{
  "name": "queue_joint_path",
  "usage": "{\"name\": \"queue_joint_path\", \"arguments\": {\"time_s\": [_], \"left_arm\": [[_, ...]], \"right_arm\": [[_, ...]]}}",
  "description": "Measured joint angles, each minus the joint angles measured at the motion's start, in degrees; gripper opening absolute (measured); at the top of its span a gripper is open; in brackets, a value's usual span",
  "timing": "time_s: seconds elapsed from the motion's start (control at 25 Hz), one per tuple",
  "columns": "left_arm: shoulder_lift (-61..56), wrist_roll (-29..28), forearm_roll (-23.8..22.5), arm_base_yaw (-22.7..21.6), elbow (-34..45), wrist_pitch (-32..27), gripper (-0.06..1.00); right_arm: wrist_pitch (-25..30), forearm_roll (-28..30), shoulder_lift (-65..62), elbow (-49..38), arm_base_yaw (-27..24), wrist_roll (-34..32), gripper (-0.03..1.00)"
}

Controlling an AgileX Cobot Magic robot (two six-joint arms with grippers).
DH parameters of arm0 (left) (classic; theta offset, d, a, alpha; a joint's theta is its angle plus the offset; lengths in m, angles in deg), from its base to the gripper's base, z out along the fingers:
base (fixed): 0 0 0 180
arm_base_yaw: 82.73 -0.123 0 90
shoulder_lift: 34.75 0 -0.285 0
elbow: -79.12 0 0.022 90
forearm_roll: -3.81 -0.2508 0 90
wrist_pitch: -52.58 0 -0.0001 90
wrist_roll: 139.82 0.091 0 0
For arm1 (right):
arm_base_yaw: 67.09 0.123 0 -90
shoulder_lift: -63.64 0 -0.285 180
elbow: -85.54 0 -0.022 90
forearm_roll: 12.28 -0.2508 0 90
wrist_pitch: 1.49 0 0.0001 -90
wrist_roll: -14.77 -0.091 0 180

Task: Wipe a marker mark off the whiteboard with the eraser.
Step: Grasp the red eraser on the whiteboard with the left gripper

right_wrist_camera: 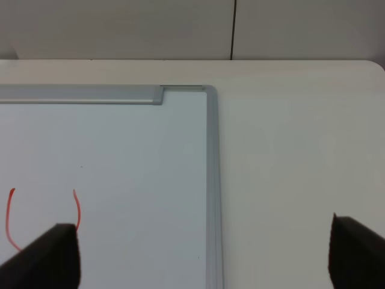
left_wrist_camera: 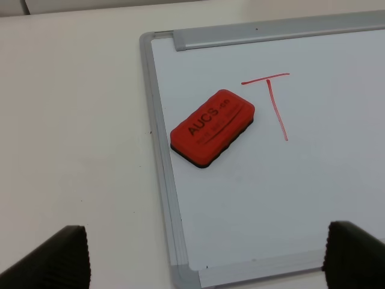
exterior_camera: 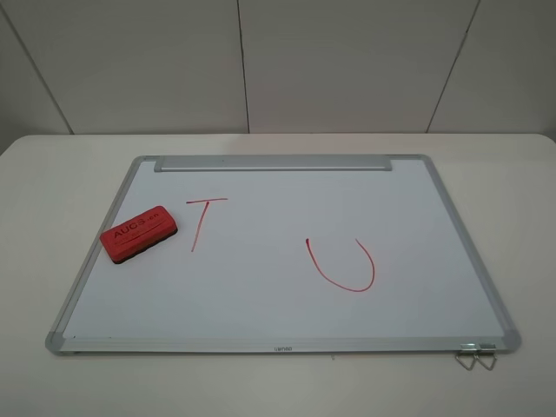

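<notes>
- The eraser lies on the whiteboard near its left edge, just beside the marker mark.
- Its long axis is slanted to that edge.
- The left gripper, wide open and empty, is the nearer one; the right gripper is wide too.

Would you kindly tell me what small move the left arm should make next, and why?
Probably lower the left tool over the eraser, ready to close on it. The tool is wide open and empty, hovering short of the eraser, which lies untouched on the whiteboard right beside the marker mark, and that red T is unwiped.
</notes>
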Motion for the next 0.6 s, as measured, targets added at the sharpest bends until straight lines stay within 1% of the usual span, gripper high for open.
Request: {"name": "queue_joint_path", "arguments": {"time_s": [0.6], "left_arm": [[0.0, 0.0, 0.0, 0.0, 0.0, 0.0, 0.77]], "right_arm": [[0.0, 0.0, 0.0, 0.0, 0.0, 0.0, 0.71]]}}
